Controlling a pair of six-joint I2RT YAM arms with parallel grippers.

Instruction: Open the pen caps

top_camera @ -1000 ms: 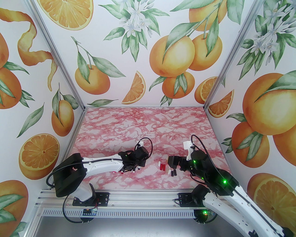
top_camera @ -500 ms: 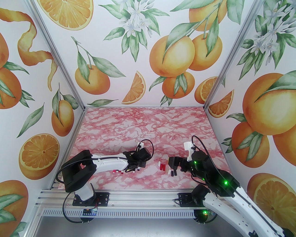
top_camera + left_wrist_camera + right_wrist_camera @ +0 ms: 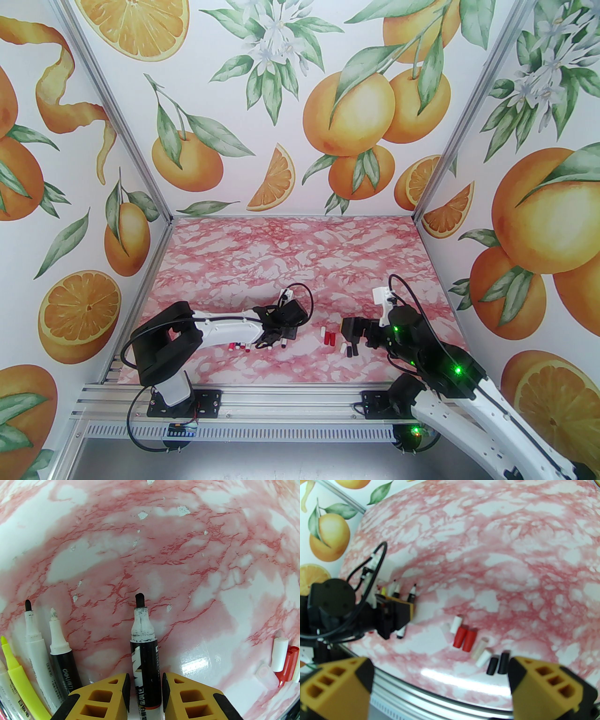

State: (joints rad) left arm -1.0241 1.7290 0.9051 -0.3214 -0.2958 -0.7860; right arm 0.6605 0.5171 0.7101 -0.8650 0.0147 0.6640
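The pen caps (image 3: pixel 469 641) are all off and lie loose in a loose diagonal row on the pink marbled surface (image 3: pixel 164 550), between the two arms and close to its near edge. They are short stubby cylinders. I count eight: two red caps (image 3: pixel 460 637) side by side and touching, two white caps (image 3: pixel 456 621), two black caps (image 3: pixel 503 663) next to each other, and two pale, half see-through caps (image 3: pixel 445 628).

The pens (image 3: pixel 35 648) lie well to the left of the caps, roughly parallel, with their bare tips pointing away from the arm bases. Five show in the left wrist view: a black-barrelled marker (image 3: pixel 145 658) with a black tip and a smudged white neck, a second black-barrelled pen (image 3: pixel 62 658) with a white nib, a white pen with a black tip, a neon yellow pen (image 3: pixel 16 674), and the edge of one more white pen (image 3: pixel 2 679) at the frame's left border.

The left jaws stand close on either side of the black-barrelled marker, which lies on the surface. I cannot tell whether the pads press it. The right jaws are spread wide with nothing between them, above the black end of the cap row.

From above, the left arm (image 3: pixel 220 328), with its wrist and cable, covers most of the pen barrels. Nothing covers the caps. An aluminium rail (image 3: pixel 281 398) runs along the near edge, and walls printed with oranges (image 3: pixel 351 108) close in the other three sides.
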